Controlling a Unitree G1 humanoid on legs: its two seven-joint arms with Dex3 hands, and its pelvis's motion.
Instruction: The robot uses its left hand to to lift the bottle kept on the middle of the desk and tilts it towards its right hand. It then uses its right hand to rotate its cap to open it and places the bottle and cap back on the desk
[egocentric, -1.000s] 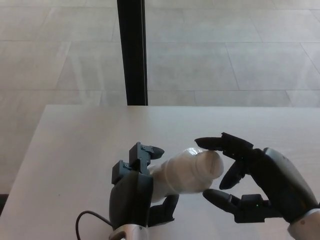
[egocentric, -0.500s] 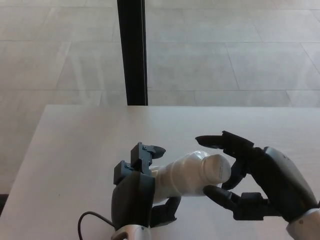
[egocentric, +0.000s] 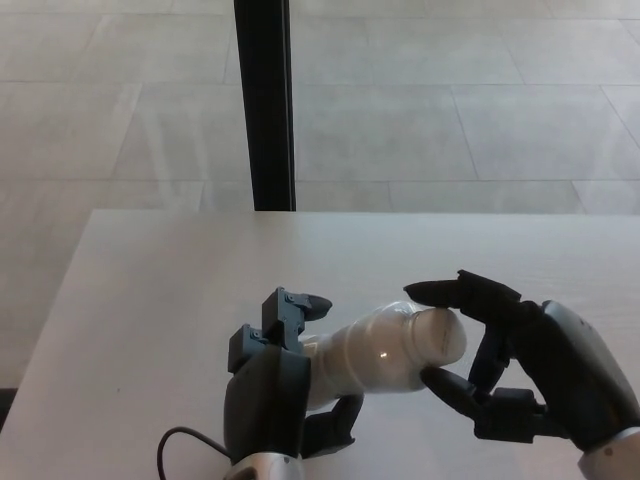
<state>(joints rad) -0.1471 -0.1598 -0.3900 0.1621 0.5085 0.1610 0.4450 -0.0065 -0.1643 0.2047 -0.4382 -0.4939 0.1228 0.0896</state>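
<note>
Two black three-fingered hands over a pale wooden desk (egocentric: 150, 300). Left hand (egocentric: 275, 385): fingers wrapped around the body of a white plastic bottle (egocentric: 375, 352), held above the desk near its front middle, lying almost level, neck pointing to the robot's right. Right hand (egocentric: 500, 350): upper finger and lower thumb closed onto the white round cap (egocentric: 440, 335) at the bottle's end, touching its top and underside. Black vertical post (egocentric: 264, 100) behind the desk; grey tiled floor (egocentric: 450, 100) beyond. Black cable (egocentric: 180, 445) at the left wrist.
</note>
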